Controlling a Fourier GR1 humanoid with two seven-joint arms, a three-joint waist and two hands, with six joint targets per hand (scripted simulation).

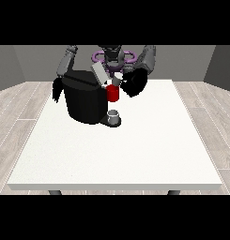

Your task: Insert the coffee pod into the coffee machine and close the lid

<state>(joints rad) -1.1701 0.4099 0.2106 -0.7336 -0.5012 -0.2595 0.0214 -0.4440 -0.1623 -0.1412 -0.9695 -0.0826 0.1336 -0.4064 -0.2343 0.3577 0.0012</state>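
A black coffee machine stands on the white table, towards its far left part. Its grey lid is tilted up and open. The machine's red front part shows below the lid. A small white coffee pod sits at the fingertips of the hand at the view's right, just above the red part. A grey cup rests on the machine's base. The hand at the view's left hangs beside the machine, just inside the table's left edge.
The table's front half and right side hold nothing else. Wooden floor surrounds the table. The robot's torso is behind the machine.
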